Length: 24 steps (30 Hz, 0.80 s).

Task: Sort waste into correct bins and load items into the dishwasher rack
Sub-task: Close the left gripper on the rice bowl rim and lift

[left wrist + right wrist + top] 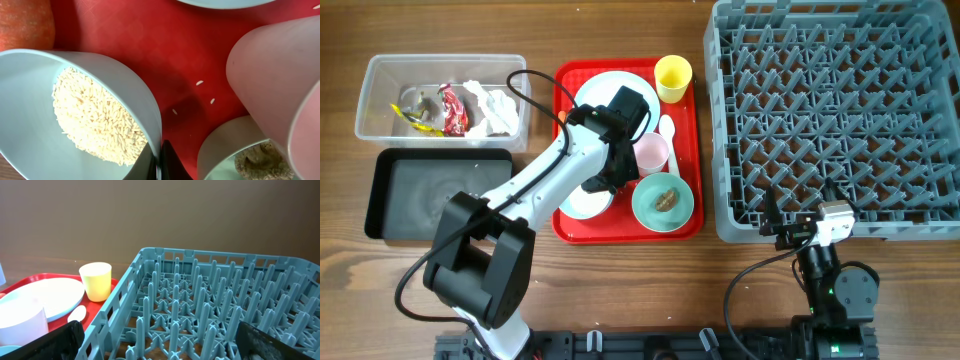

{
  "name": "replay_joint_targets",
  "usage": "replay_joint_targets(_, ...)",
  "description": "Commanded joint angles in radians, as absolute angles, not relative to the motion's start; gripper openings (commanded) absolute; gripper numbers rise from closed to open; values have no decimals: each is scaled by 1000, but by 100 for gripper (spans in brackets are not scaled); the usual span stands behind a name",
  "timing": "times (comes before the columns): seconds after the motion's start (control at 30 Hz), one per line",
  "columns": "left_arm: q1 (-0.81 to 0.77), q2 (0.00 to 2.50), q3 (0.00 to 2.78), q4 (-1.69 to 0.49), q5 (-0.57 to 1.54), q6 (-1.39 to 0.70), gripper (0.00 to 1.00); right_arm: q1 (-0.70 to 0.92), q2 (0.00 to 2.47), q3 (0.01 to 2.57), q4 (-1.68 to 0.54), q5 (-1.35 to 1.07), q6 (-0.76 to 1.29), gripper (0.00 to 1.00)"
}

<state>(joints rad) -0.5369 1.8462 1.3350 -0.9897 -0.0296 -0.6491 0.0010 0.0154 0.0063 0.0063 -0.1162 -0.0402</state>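
Two left gripper (159,159) fingers squeeze the rim of the rice bowl (578,205) at 7 o'clock on the red tray (685,130), the pink cup (652,152) crowding it at 2 o'clock, while the right gripper (160,347) gapes wide by the 6 o'clock edge of the dishwasher rack (200,305).

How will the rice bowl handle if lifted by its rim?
Probably stiff: the rice bowl holds its shape at the thin rim. Pinched on one side by the left gripper, it may tilt. The rice is loose, so it could spill; stray grains lie on the red tray.
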Motion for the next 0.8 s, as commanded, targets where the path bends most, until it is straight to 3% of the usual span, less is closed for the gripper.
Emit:
replay_joint_targets(0.0, -555, 1830, 1340, -970, -48, -634, 4, -4, 7, 5, 9, -132, -50, 100)
replay_joint_targets(0.4, -567, 1848, 1273, -890, -54, -637, 4, -4, 7, 5, 9, -132, -50, 100)
replay_joint_targets(0.6, -567, 1848, 1258, -881, -54, -637, 21, -4, 7, 5, 10, -132, -50, 100)
replay_joint_targets(0.77, -567, 1848, 1231, -852, -54, -637, 20, -4, 7, 5, 9, -132, -51, 100)
